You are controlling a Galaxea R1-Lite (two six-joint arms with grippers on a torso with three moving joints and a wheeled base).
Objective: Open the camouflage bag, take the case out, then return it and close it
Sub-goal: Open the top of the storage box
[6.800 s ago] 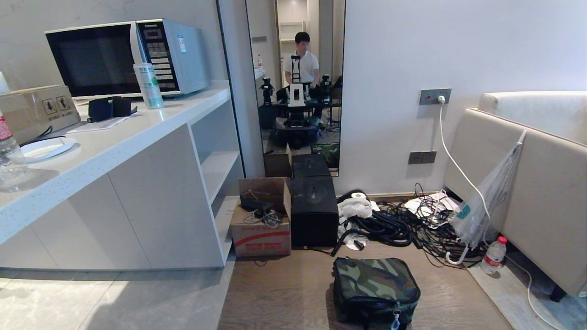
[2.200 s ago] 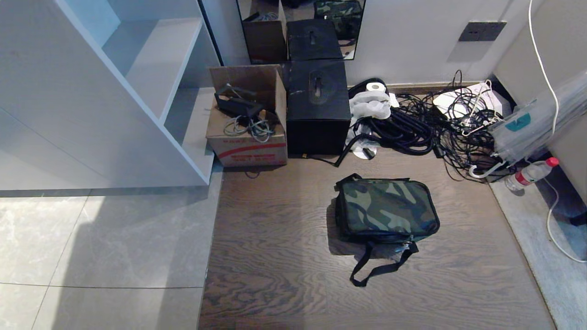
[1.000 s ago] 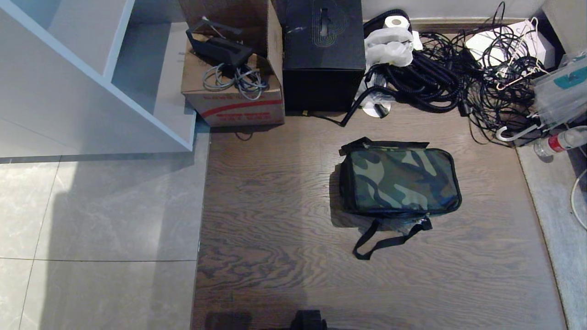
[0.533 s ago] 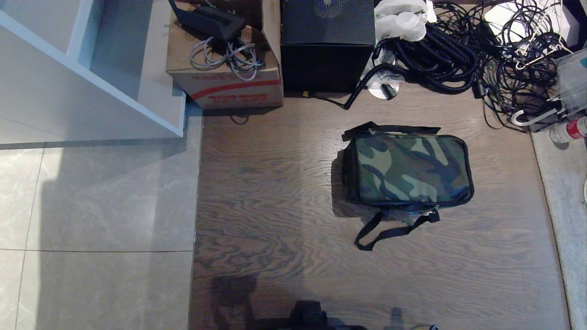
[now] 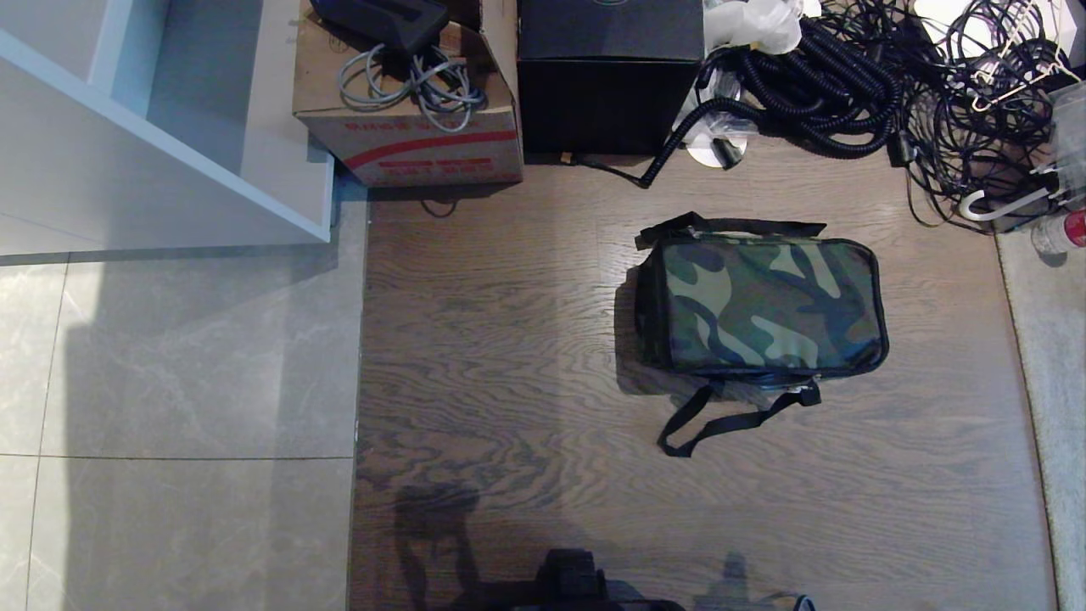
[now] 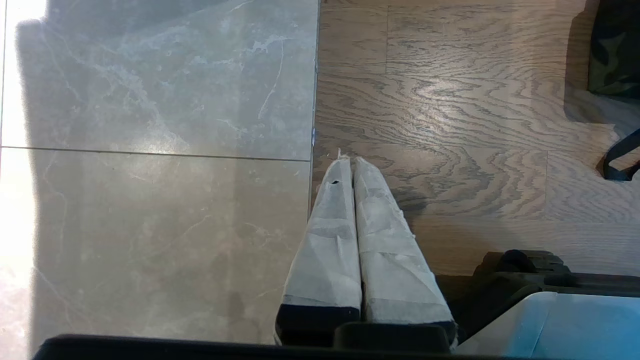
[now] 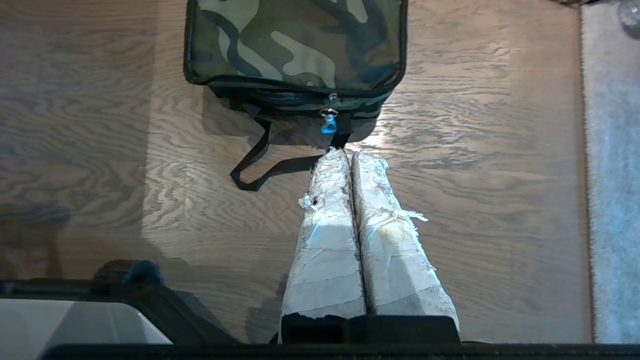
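While both clenched, the left end effector (image 6: 348,161) and right end effector (image 7: 350,153) hang floorward — camouflage bag (image 5: 764,304) shut.

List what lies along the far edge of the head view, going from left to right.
White shelf unit → cardboard box holding grey cables → black box → tangle of black cables → bottle with a red cap.
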